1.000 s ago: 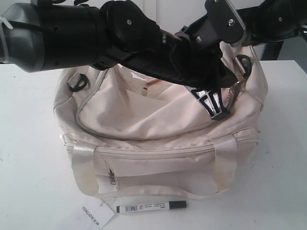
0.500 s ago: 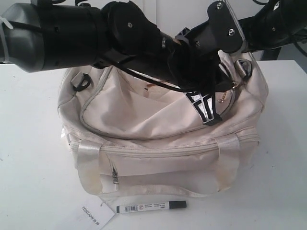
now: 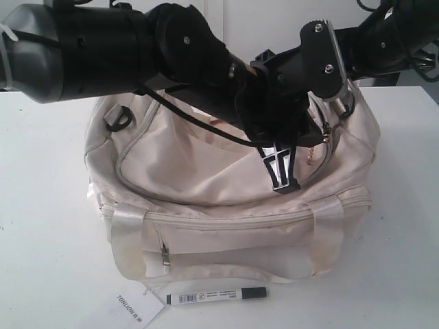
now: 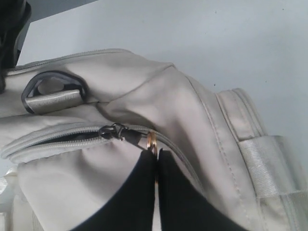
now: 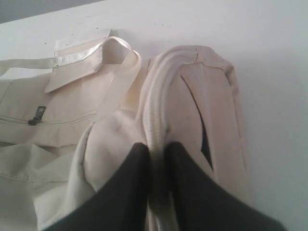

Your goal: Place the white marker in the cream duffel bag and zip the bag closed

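Cream duffel bag (image 3: 192,164), soft rumpled fabric, satin straps (image 3: 127,226); slim white marker (image 3: 216,296)

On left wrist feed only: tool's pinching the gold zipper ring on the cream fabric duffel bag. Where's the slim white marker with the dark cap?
Observer: Exterior view: the slim white dark-capped marker lies on the white table, in front of the cream fabric duffel bag, beside a white paper tag. Not in the bag yet.
Operator: Right tool?
Observer: Right wrist view: the right tool straddles a cream piped seam at the bag's end. Grip unclear.
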Robot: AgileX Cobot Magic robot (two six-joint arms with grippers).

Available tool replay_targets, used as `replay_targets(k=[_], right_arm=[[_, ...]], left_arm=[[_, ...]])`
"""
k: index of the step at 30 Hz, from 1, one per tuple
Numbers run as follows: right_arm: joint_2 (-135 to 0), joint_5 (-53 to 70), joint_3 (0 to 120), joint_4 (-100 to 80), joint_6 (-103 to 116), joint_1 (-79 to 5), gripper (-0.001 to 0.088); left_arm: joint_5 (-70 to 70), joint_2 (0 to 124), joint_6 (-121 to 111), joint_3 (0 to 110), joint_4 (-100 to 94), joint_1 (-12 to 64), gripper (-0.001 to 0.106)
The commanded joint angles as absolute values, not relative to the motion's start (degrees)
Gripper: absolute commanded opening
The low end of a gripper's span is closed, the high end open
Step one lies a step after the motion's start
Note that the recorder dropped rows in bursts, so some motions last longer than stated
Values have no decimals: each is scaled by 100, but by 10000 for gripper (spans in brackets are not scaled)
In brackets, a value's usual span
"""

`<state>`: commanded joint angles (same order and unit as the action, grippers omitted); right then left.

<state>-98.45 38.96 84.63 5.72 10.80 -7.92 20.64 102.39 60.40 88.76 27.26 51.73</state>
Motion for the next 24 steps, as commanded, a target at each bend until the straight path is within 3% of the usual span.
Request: replay_targets(k=[4, 20, 24], right_arm=[[-9761, 4353, 8727, 598, 1080, -792, 314], [-9652, 5327, 8914, 1874, -180, -792, 320], [-9652, 5489, 8914, 2081, -348, -792, 425]], left_arm=[[2064, 10239, 6040, 8876, 2726, 5173, 0], [2017, 10239, 6040, 8876, 2634, 5173, 0], [2017, 10239, 6040, 8876, 2623, 5173, 0]])
